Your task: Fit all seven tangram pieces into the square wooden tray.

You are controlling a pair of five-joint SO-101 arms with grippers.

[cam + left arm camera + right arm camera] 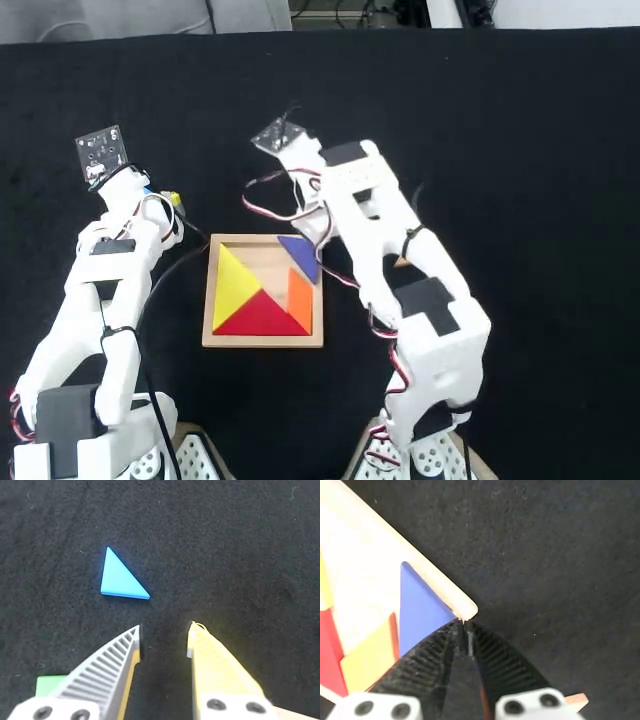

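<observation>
Black cloth point(500, 120) w/ tray point(208, 300) mid-table: my right gripper point(465, 625), jaws together at its far-right corner, may jam dark blue triangle point(300, 255) onto rim if pushed; left gripper point(165, 626), jaws apart, hangs near light blue triangle point(119, 577) on cloth.

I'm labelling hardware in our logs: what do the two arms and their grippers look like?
The left arm and right arm are white plastic segments with black motor blocks and red, white and black cables. The left gripper has ribbed, tapered fingers, one grey, one yellow; the right gripper has black ribbed fingers on a white base.
</observation>
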